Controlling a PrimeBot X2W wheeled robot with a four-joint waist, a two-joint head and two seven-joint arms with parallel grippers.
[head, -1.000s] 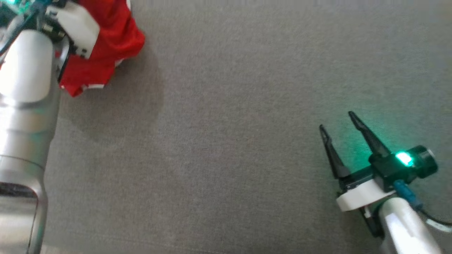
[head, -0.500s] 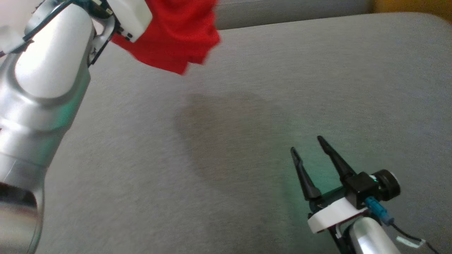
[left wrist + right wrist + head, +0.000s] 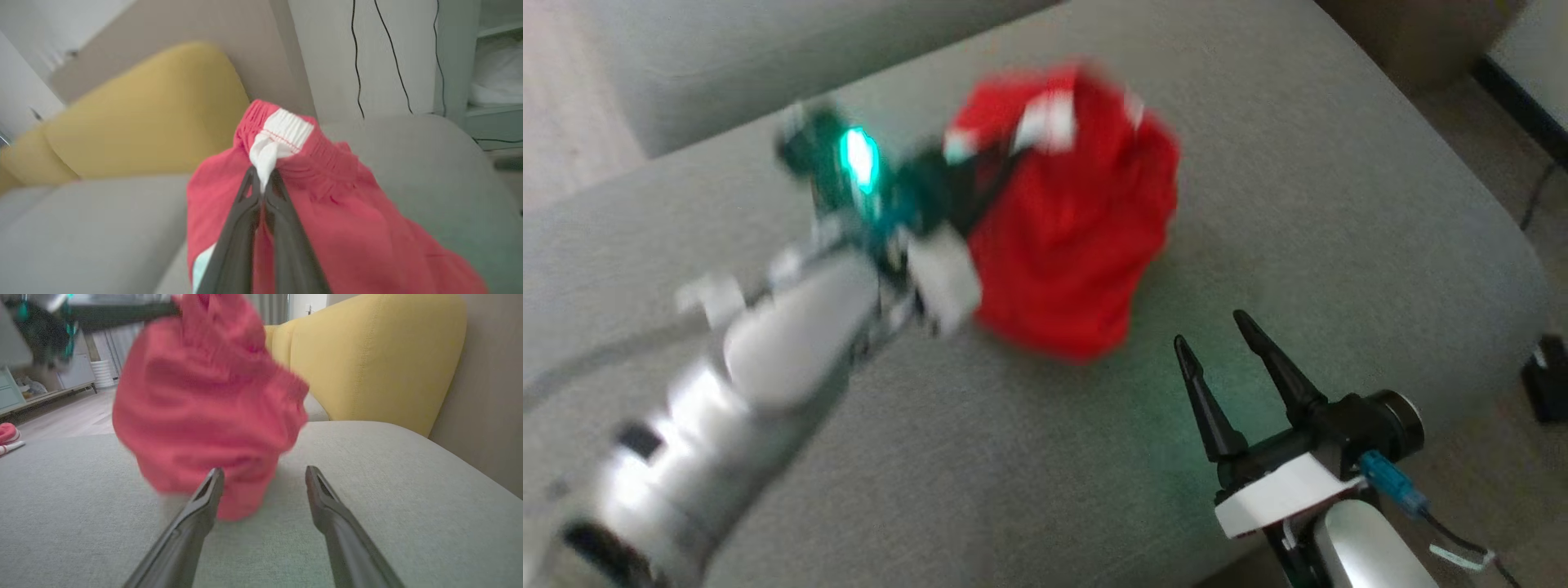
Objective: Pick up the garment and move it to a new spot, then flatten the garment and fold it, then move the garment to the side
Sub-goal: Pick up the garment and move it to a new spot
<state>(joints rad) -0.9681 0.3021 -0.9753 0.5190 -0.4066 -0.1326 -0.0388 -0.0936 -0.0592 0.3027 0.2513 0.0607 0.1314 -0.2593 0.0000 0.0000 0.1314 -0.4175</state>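
Observation:
The garment (image 3: 1070, 245) is a red pair of shorts with white trim, bunched and hanging over the grey couch seat (image 3: 1339, 212). My left gripper (image 3: 263, 183) is shut on its white waistband piece, fingers pressed together. In the head view the left gripper (image 3: 968, 175) is blurred, at the garment's upper left. The garment (image 3: 204, 408) hangs just ahead of my right gripper (image 3: 264, 475), its lower end near the seat. My right gripper (image 3: 1213, 331) stands open and empty, low over the seat, right of and below the garment (image 3: 327, 228).
A yellow cushion (image 3: 367, 363) stands at the couch's far side, also the yellow cushion (image 3: 135, 118) behind the garment. The seat's edge (image 3: 1494, 245) drops to floor at right. Cables (image 3: 376, 53) hang on a wall. Another red item (image 3: 8, 435) lies at far left.
The head camera has swung, shifting the whole picture. The left gripper has carried the garment from the upper left to the seat's middle, close to the open right gripper.

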